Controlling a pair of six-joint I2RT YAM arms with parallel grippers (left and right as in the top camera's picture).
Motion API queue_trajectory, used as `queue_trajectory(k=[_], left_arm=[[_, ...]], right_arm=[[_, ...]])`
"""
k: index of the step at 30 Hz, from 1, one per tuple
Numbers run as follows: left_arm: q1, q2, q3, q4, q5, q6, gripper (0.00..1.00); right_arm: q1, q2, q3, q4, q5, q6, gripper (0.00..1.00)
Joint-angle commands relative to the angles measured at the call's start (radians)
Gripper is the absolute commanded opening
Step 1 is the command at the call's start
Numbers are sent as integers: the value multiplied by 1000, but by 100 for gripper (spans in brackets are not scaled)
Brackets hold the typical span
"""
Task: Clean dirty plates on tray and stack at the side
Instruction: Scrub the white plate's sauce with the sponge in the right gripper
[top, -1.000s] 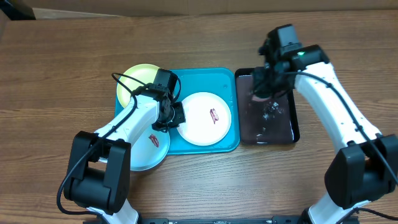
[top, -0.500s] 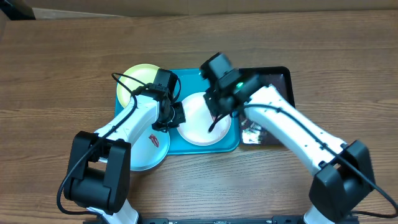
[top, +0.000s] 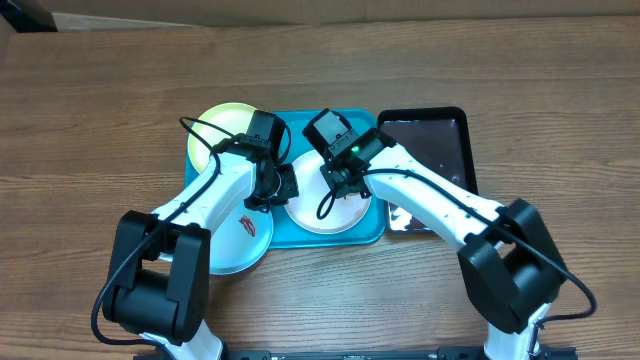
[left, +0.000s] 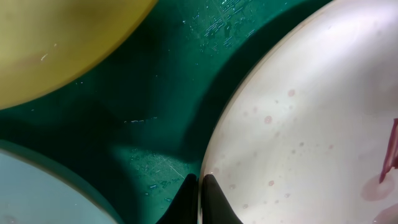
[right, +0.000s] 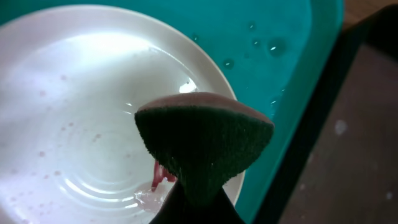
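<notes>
The white plate (top: 312, 215) lies in the turquoise tray (top: 362, 124) and carries a red-brown smear (right: 160, 177) with a wet patch. My left gripper (top: 279, 192) is shut on its left rim, seen close in the left wrist view (left: 200, 185). My right gripper (top: 335, 188) is shut on a dark green sponge (right: 202, 140) and holds it just over the plate's right half, beside the smear. The pale yellow-green plate (top: 213, 130) overlaps the tray's upper left corner. The pale blue plate (top: 238, 245), with its own smear, overlaps the lower left corner.
A glossy black tray (top: 435, 140) with water drops stands right of the turquoise tray, partly under my right arm. Bare wooden table lies all around. A cardboard edge runs along the far side.
My right arm has swung left from the black tray to above the white plate, carrying the sponge. My left gripper has stayed on the plate's rim.
</notes>
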Motion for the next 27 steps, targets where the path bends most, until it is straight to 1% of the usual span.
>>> queue_trajectory(k=[1, 3, 8, 14, 16, 23, 27], left_arm=[[5, 13, 21, -3, -10, 0, 4], [5, 13, 21, -4, -10, 0, 4], [5, 13, 21, -7, -10, 0, 4], [5, 13, 21, -8, -10, 0, 4], [5, 13, 21, -8, -10, 0, 4], [5, 13, 21, -8, -10, 0, 4], [5, 13, 21, -11, -10, 0, 4]], right_arm=[[0, 53, -2, 19, 56, 42, 4], [0, 76, -2, 27, 85, 54, 4], [0, 116, -2, 64, 79, 54, 4], [-1, 142, -5, 71, 73, 105, 4], [-1, 146, -6, 71, 46, 123, 4], [-1, 150, -42, 93, -76, 122, 4], [-1, 150, -60, 108, -80, 121, 4]])
